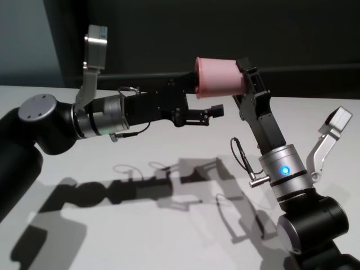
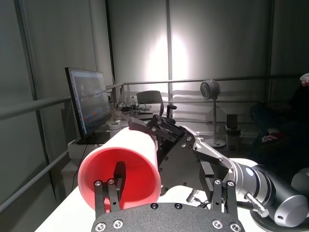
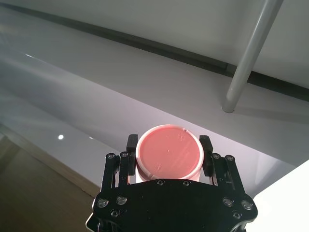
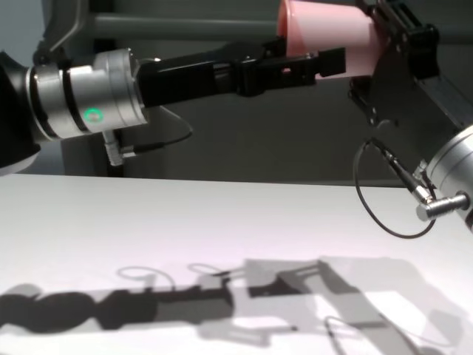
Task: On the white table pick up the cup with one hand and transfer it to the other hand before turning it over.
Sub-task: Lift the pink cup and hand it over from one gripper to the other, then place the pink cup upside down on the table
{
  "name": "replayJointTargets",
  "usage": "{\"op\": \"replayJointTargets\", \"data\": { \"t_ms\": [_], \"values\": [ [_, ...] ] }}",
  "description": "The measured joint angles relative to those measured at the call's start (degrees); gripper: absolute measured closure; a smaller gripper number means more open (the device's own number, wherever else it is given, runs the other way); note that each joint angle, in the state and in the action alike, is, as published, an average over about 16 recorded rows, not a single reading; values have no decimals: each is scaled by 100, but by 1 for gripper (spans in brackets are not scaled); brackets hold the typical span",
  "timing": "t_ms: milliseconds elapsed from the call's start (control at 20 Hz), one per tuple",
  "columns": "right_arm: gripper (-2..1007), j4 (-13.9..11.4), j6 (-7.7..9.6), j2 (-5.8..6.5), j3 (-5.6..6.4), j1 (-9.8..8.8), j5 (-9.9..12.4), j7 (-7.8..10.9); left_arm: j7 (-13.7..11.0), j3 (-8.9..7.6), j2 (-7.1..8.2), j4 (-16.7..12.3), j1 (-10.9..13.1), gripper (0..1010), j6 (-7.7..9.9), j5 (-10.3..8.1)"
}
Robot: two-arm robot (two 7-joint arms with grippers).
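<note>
The pink cup (image 1: 219, 77) hangs on its side high above the white table (image 1: 140, 236). My right gripper (image 1: 243, 81) is shut on its closed end, and the right wrist view shows the cup's base (image 3: 169, 151) between the two fingers. The cup's open mouth (image 2: 120, 166) faces my left gripper (image 1: 205, 98), which is open. One left finger (image 1: 212, 111) lies inside the cup, and from the chest a left finger (image 4: 325, 62) crosses in front of the cup (image 4: 329, 26). I cannot tell whether the left fingers touch the cup.
Both arms reach in above the table and cast shadows (image 1: 169, 185) on it. A thin black cable (image 4: 377, 200) loops off the right wrist. A dark wall stands behind the table's far edge.
</note>
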Motion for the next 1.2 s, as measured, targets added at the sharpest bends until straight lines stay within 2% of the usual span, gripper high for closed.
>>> {"op": "replayJointTargets", "data": {
  "t_ms": [300, 550, 750, 950, 1200],
  "values": [
    [269, 0, 0, 0, 0, 0, 0, 0, 52, -72, 347, -267, 217, 9, 33, -63],
    [269, 0, 0, 0, 0, 0, 0, 0, 318, -225, 681, -576, 522, 9, 53, -140],
    [269, 0, 0, 0, 0, 0, 0, 0, 718, -403, 910, -842, 823, 9, 43, -185],
    [269, 0, 0, 0, 0, 0, 0, 0, 1215, -602, 1066, -1088, 1132, 9, -17, -178],
    [269, 0, 0, 0, 0, 0, 0, 0, 1967, -818, 1149, -1356, 1470, 9, -159, 43]
  ]
}}
